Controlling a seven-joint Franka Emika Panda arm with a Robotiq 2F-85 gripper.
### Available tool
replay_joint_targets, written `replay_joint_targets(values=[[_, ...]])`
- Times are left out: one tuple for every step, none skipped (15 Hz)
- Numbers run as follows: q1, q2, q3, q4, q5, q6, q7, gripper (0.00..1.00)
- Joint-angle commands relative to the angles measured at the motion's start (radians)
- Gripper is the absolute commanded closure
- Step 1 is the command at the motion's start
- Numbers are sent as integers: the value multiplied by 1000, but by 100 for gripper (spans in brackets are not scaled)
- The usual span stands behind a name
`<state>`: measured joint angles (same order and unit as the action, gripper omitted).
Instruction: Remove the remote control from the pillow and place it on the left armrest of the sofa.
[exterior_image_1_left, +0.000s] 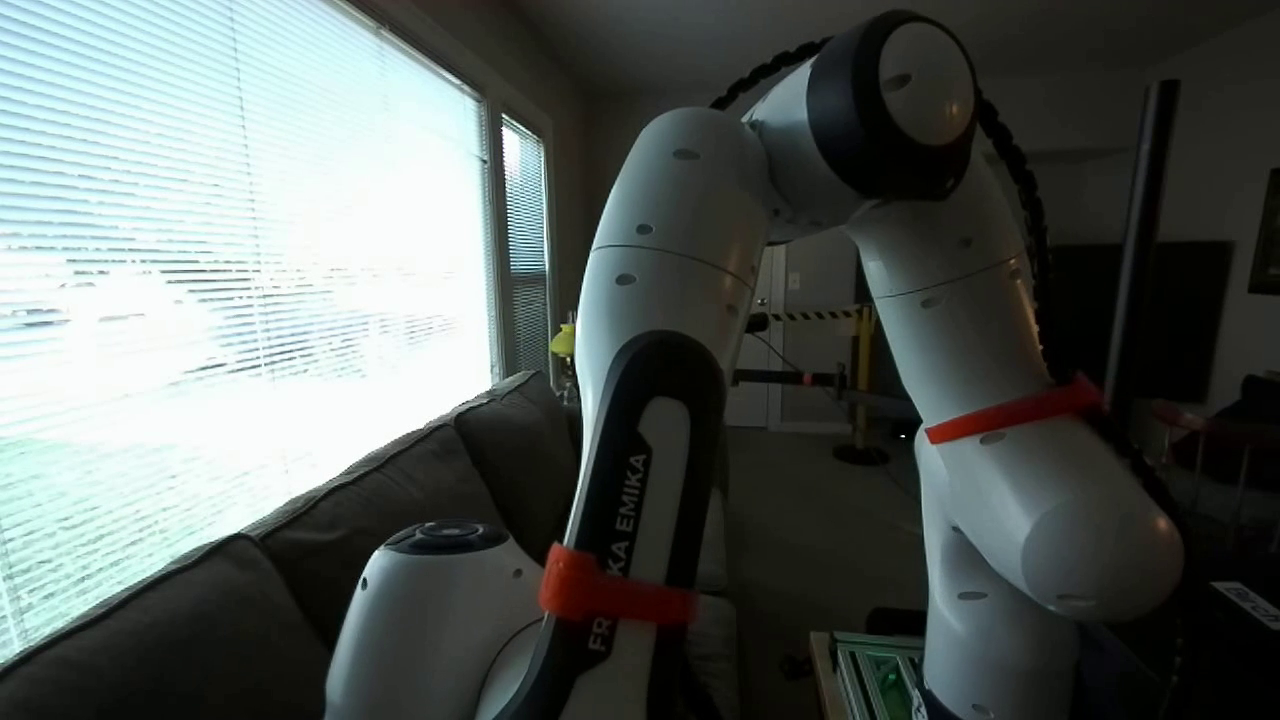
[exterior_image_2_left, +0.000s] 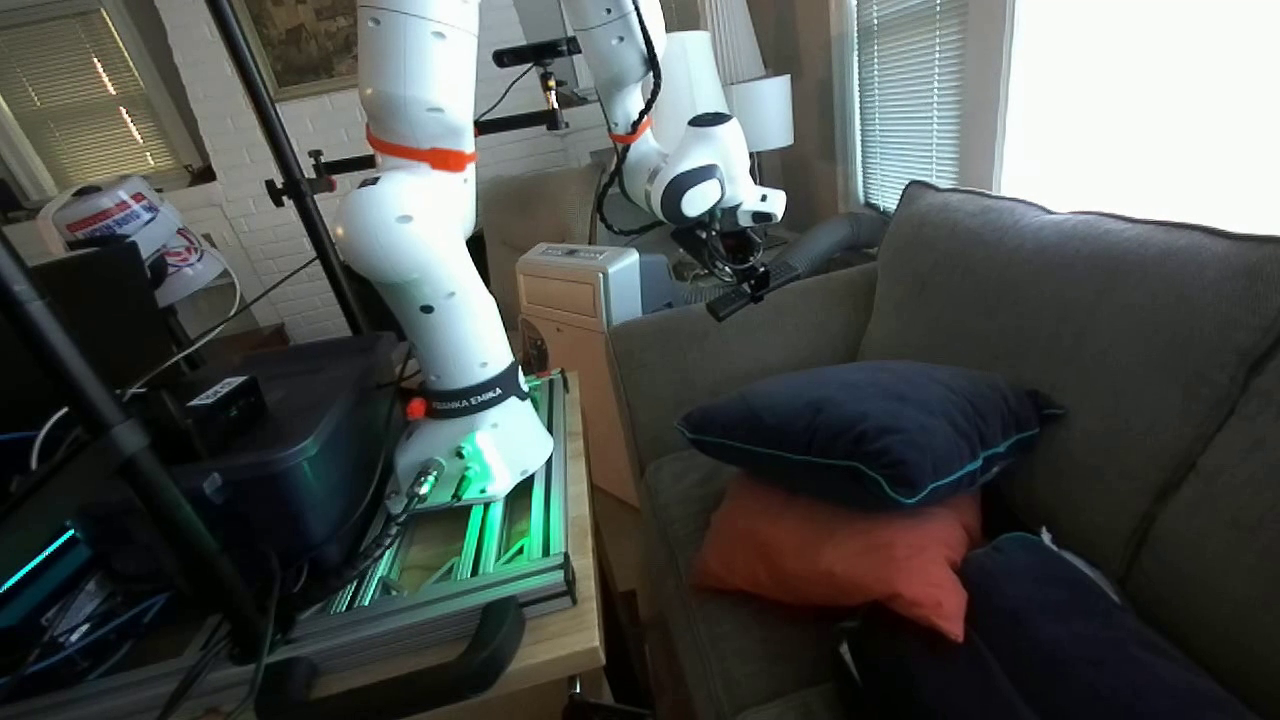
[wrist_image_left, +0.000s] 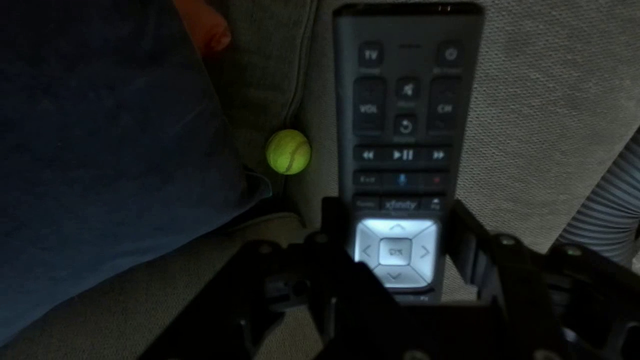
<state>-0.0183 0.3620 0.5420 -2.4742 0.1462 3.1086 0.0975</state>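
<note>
To the left of the claw (exterior_image_2_left: 757, 281), in an exterior view, I see a pale boxy appliance (exterior_image_2_left: 562, 292). The claw grips the remote control (wrist_image_left: 402, 140) from both sides, over the armrest (exterior_image_2_left: 750, 345) of the sofa (exterior_image_2_left: 1090, 300). Lower, to the claw's right, the navy pillow (exterior_image_2_left: 865, 430) lies on an orange pillow (exterior_image_2_left: 830, 555).

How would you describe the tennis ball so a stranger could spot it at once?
In the wrist view, start from the grey sofa, then the big navy pillow on the left. Just above that pillow's right-hand corner in the picture, left of the dark remote control, lies the tennis ball. Being small, round and yellow-green sets it apart from both.
</note>
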Motion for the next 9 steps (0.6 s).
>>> replay_joint_targets(values=[[14,0,-10,3,21,0,-15,47],[14,0,-10,3,21,0,-16,47],[13,0,-9,3,21,0,-16,47],[13,0,-9,3,21,0,-16,47],[6,17,9,16,15,3,-33,72],[6,29,19,27,7,5,-50,72],[5,48,32,44,-3,7,-73,72],[1,62,45,56,-10,11,-95,72],[-9,87,69,76,-22,13,-129,72]])
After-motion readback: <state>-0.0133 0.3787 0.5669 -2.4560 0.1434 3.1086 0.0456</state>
